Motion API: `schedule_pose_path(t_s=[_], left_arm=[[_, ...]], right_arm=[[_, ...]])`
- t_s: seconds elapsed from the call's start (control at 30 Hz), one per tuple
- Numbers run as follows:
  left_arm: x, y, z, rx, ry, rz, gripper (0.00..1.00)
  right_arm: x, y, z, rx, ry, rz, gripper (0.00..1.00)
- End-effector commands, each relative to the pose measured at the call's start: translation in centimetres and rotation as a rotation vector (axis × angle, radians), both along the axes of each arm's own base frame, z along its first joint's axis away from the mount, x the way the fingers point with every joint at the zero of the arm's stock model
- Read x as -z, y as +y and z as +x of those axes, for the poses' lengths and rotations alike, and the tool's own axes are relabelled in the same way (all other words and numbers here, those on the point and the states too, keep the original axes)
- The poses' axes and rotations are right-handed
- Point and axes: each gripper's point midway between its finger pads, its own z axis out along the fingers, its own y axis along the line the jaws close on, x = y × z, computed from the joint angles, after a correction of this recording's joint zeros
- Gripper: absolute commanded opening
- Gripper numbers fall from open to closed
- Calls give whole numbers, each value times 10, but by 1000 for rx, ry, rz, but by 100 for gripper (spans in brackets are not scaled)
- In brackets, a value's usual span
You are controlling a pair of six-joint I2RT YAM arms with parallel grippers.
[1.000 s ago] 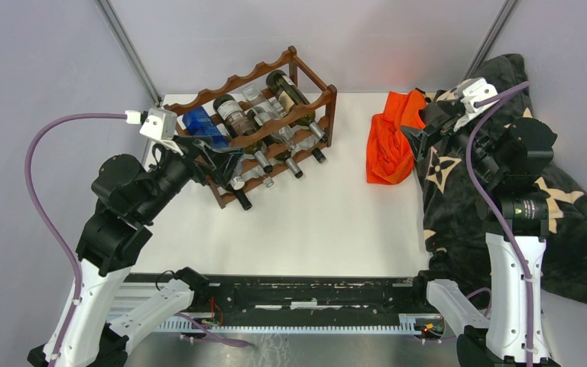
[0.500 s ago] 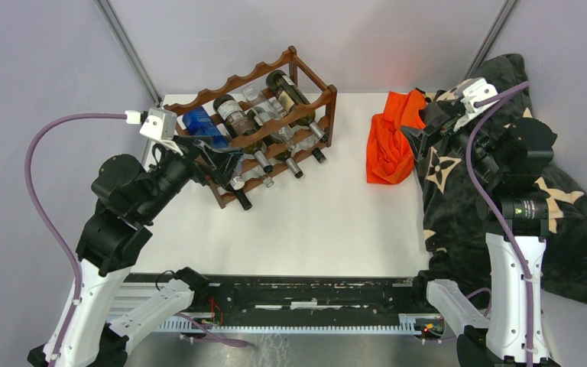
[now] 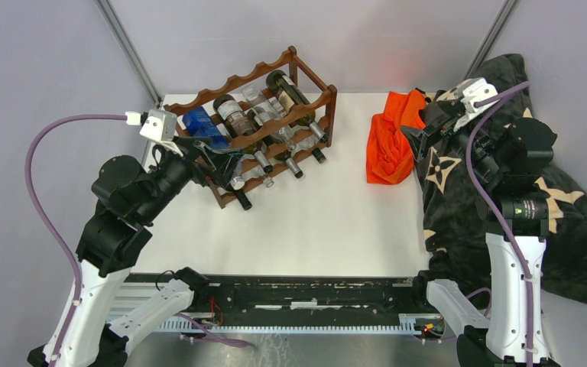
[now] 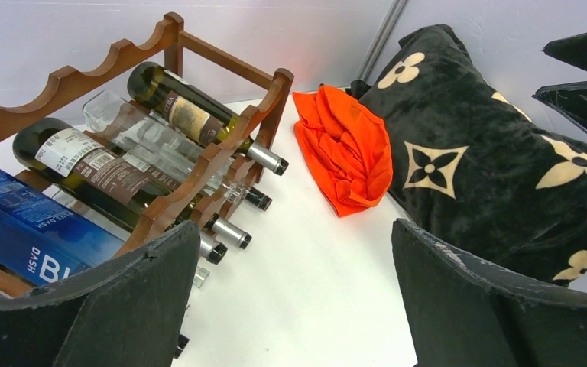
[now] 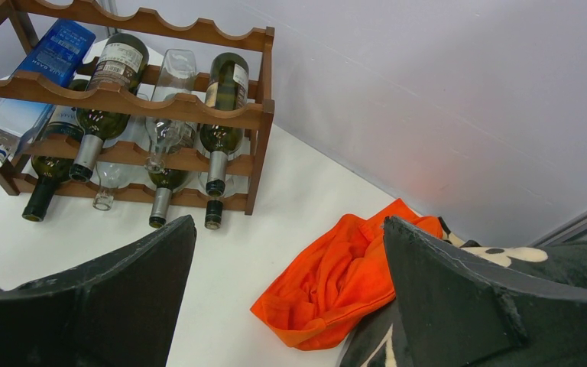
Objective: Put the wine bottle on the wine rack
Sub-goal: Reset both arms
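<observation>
The reddish-brown wine rack (image 3: 332, 107) stands at the table's back left. It also shows in the left wrist view (image 4: 199, 172) and the right wrist view (image 5: 145, 103). Several bottles lie in it with necks toward the front: a blue bottle (image 3: 202, 124), a labelled dark green bottle (image 3: 233, 115), a clear one (image 3: 264, 115) and another dark one (image 3: 290, 92). My left gripper (image 3: 218, 159) is open and empty at the rack's near left end, beside the blue bottle (image 4: 23, 229). My right gripper (image 3: 420, 134) is open and empty, raised at the far right.
An orange cloth (image 3: 390, 141) lies crumpled right of the rack. A black blanket with beige flower shapes (image 3: 497, 199) drapes over the table's right edge under the right arm. The white table (image 3: 313, 222) stretches in front of the rack.
</observation>
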Motion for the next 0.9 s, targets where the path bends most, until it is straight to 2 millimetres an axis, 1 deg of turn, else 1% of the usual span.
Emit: schedule_pose_path(t_s=[0.0, 0.67, 0.87], left_arm=[[-15, 2, 1, -3, -69, -3, 100], [-13, 2, 1, -2, -68, 2, 100], [-11, 3, 0, -6, -65, 6, 100]], right_arm=[[-18, -2, -2, 11, -62, 12, 98], [-19, -2, -1, 13, -59, 15, 98], [-18, -5, 2, 37, -56, 28, 98]])
